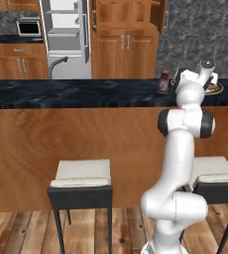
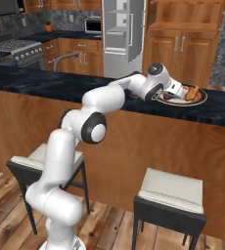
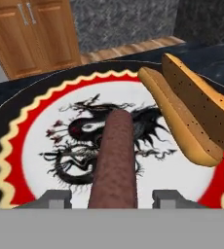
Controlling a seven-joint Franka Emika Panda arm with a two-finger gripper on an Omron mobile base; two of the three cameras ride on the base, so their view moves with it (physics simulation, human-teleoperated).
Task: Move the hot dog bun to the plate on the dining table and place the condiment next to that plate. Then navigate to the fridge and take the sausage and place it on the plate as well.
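1. Stools are standing nearest in the left base view, before the dining table. Beyond them the gripper is reaching over the plate, its hold hidden by the wrist; the condiment is standing upright just beside that plate, and the fridge is standing open behind.
2. Seen from the right base view, the gripper is hanging low over the plate, where the hot dog bun is lying.
3. Looking along the hand, the reddish-brown sausage is lying between the finger tips, whether pinched I cannot tell. It is lying on the plate's white, dragon-painted face, with the split, speckled bun resting alongside.
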